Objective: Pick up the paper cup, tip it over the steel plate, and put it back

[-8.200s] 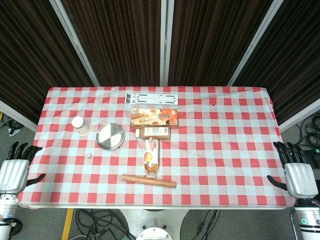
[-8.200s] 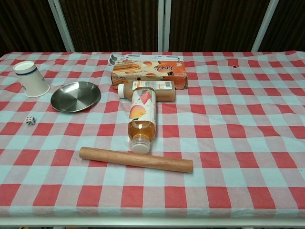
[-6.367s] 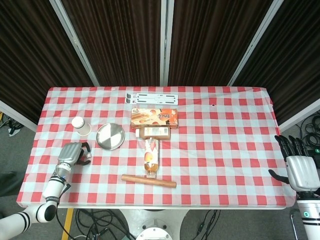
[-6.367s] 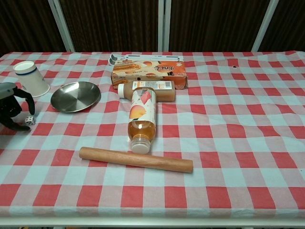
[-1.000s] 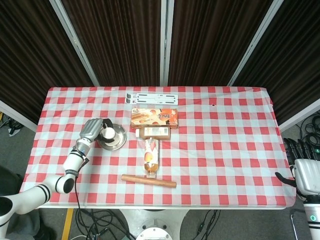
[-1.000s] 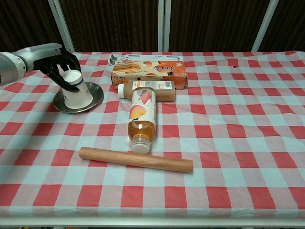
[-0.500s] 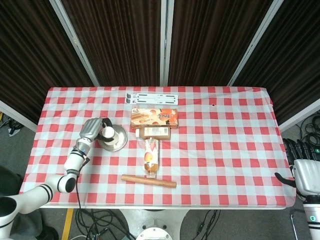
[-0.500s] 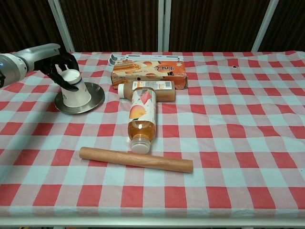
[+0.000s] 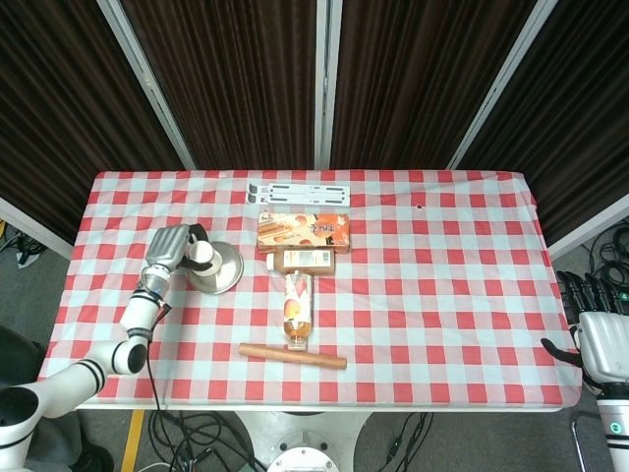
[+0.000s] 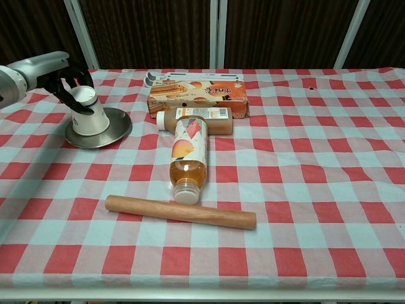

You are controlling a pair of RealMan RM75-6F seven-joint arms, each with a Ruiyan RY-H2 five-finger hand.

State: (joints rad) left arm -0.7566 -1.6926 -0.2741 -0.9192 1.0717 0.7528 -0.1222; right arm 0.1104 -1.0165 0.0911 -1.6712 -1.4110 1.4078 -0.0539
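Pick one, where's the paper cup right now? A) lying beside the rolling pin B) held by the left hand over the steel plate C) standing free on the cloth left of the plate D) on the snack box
B: the left hand grips the paper cup above the steel plate.

— What hems you in by the steel plate [image 10: 107,134]?
— To its right the snack box [image 10: 197,96] and the two lying bottles [image 10: 187,158]; nearer you, the rolling pin [image 10: 180,211]

— And open room?
— The tablecloth [image 10: 329,158] on your right half — nothing stands there
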